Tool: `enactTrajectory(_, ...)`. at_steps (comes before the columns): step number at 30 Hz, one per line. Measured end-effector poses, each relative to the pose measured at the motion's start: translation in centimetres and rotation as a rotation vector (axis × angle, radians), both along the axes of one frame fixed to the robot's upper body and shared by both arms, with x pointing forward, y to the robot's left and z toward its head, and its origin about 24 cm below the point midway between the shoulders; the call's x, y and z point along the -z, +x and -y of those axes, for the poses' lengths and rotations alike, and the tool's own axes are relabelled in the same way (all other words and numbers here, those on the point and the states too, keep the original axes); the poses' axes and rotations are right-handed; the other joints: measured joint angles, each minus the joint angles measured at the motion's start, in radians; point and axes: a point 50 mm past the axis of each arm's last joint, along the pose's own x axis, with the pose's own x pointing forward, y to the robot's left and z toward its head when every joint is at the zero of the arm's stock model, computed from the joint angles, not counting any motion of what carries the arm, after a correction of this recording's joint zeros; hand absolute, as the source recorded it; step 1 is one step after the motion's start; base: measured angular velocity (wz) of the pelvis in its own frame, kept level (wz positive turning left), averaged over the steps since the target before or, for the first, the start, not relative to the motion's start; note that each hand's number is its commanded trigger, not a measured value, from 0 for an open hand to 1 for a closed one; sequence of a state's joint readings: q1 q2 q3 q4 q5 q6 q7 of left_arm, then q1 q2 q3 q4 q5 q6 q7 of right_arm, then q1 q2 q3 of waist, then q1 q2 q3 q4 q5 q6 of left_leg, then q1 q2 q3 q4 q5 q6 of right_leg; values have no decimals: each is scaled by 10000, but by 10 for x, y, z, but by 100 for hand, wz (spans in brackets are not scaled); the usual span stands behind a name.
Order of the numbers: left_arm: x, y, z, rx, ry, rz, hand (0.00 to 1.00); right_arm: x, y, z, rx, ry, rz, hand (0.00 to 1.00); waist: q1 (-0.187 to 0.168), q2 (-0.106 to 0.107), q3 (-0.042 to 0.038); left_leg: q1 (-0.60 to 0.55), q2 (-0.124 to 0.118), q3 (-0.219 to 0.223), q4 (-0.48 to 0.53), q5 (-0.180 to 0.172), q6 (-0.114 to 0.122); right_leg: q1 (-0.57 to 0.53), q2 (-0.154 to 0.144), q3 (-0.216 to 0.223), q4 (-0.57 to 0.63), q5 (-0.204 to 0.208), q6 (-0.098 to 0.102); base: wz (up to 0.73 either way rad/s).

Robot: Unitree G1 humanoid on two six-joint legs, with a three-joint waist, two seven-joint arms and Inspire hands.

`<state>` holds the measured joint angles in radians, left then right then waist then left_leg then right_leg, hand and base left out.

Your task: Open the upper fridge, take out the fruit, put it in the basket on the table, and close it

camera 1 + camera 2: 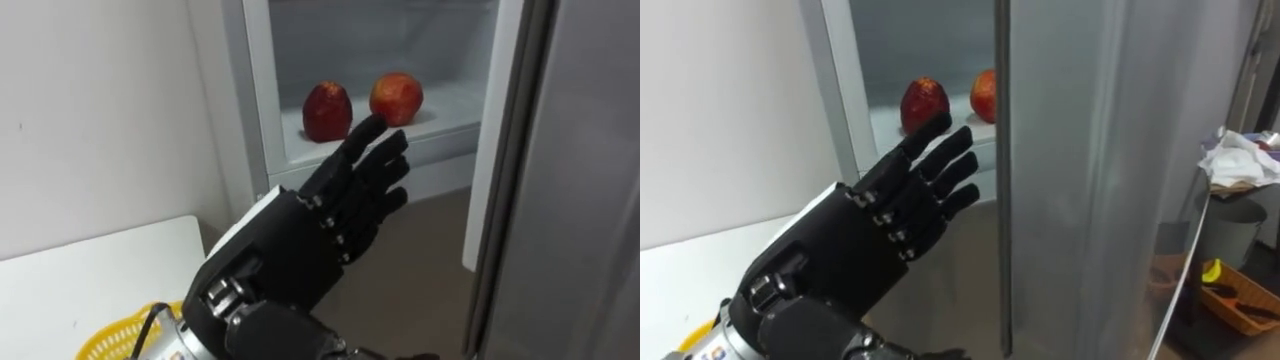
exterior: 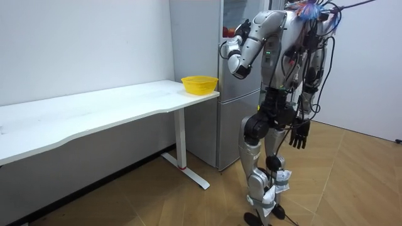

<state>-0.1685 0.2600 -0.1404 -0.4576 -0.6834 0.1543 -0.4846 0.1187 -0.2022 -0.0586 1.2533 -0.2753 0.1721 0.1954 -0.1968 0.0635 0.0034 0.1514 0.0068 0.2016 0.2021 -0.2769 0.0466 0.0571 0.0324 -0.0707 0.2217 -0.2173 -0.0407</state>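
A humanoid robot stands on a wood floor before a tall grey fridge (image 2: 235, 125), at the end of a long white table (image 2: 94, 110), with its left arm raised to the open upper compartment. The black left hand (image 1: 320, 225) is held up with its back to the camera, fingers (image 1: 372, 165) straight and slightly spread, holding nothing. Just beyond the fingertips, two apples sit side by side on the compartment's white shelf (image 1: 450, 112): a dark red apple (image 1: 327, 111) to the left and a rounder, red-orange apple (image 1: 396, 98) to the right. The longest fingertip overlaps the gap between the two fruits; whether it touches either one cannot be told. The fridge's grey door (image 1: 570, 200) stands open along the right side of the eye views. A round yellow woven basket (image 2: 200, 83) rests on the table corner nearest the fridge, below and to the left of the raised arm. In the room view the right hand (image 2: 300, 135) hangs at the robot's side at thigh height, fingers loose and pointing down, holding nothing.
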Motion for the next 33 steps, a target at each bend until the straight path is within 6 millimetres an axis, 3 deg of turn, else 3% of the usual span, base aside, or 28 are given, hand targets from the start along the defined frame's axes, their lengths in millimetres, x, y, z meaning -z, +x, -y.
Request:
enactTrajectory(9,1,-2,10,831,474,78,0,-4,-11,14,728,-257,-254,0,-624,389,2,39,44,479,4,0,0,-75,75,497,-25,65,-11,-19)
enactTrajectory(18,-9,6,24,1607,1015,576,0,-4,-17,14,1621,-288,-316,0,-1187,359,28,117,55,851,-34,-4,-3,-79,108,720,-42,88,23,-6)
enactTrajectory(26,-17,12,41,2441,1157,714,0,-4,-25,14,2514,-456,-346,0,-1551,372,35,158,47,838,-37,-3,-3,-116,143,923,-87,91,25,-8)
enactTrajectory(29,-18,13,46,2724,1094,620,0,-4,-25,15,2644,-478,-294,0,-1775,464,46,170,73,836,-41,-3,-3,-45,175,968,-186,185,14,-7)
enactTrajectory(33,-24,13,52,3015,991,741,0,-4,-26,16,2974,-462,-241,0,-1925,591,120,166,88,839,-49,-3,-3,-65,197,1022,-183,197,7,-4)
